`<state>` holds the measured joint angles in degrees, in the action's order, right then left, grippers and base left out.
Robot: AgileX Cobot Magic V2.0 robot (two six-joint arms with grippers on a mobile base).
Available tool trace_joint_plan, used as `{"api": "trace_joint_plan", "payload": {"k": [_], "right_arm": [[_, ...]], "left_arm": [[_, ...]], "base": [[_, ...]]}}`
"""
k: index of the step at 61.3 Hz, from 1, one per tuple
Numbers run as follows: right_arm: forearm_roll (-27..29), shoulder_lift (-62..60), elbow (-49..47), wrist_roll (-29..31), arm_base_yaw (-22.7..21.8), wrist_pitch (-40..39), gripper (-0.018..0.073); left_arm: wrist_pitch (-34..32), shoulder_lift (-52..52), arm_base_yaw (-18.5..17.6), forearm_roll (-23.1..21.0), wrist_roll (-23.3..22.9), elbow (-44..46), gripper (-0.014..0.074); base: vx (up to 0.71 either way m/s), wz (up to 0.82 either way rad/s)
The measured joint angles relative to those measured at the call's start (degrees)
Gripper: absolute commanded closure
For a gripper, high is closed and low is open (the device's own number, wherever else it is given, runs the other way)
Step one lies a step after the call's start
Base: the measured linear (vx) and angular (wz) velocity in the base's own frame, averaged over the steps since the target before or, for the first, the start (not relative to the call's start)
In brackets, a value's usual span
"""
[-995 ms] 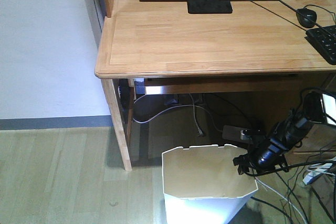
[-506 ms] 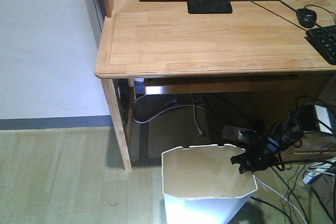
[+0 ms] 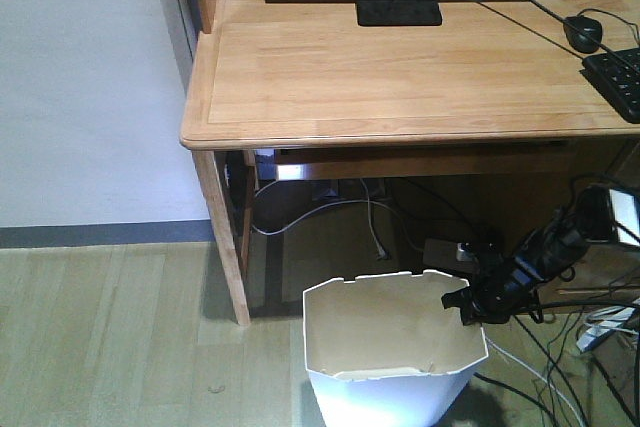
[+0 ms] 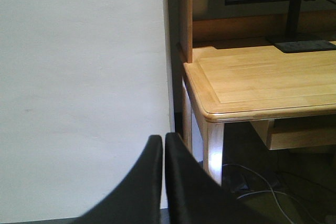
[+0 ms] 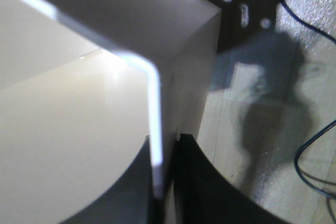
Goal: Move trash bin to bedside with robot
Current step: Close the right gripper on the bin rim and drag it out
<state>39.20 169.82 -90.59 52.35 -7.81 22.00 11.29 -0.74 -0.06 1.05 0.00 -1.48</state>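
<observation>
Now that the right gripper [image 3: 468, 304] pinches the right rim of the trash bin [image 3: 380, 402], the bin has slid slightly left since a moment ago, staying near the desk [image 3: 400, 77]. The left gripper [image 4: 164, 156] is closed, empty. No bed is visible; the haul seems barely begun.

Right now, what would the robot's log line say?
right gripper: shut on bin rim | left gripper: shut, empty | bin: upright by desk | bed: not in view
</observation>
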Motion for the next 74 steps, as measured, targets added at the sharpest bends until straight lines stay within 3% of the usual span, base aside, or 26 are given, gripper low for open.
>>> {"api": "trace_joint_plan", "payload": {"k": [14, 27, 42, 60, 74], "right_arm": [[17.06, -7.13, 8.84, 17.74, -0.06, -1.24, 0.0568], [26.57, -15.54, 18.08, 27.28, -0.06, -0.05, 0.0568], [28.73, -24.91, 26.74, 33.09, -0.60, 3.62, 0.0567], [28.63, -33.64, 33.79, 35.33, -7.43, 11.96, 0.0564], [29.38, -36.88, 36.15, 35.68, -8.34, 12.36, 0.0564]], "left_arm": [[0.00, 0.00, 0.00, 0.00, 0.00, 0.00, 0.0603], [0.00, 0.00, 0.00, 0.00, 0.00, 0.00, 0.0603], [0.00, 0.00, 0.00, 0.00, 0.00, 0.00, 0.0603], [0.00, 0.00, 0.00, 0.00, 0.00, 0.00, 0.0603], [0.00, 0.00, 0.00, 0.00, 0.00, 0.00, 0.0603]], "base": [[0.00, 0.00], [0.00, 0.00], [0.00, 0.00], [0.00, 0.00], [0.00, 0.00]]}}
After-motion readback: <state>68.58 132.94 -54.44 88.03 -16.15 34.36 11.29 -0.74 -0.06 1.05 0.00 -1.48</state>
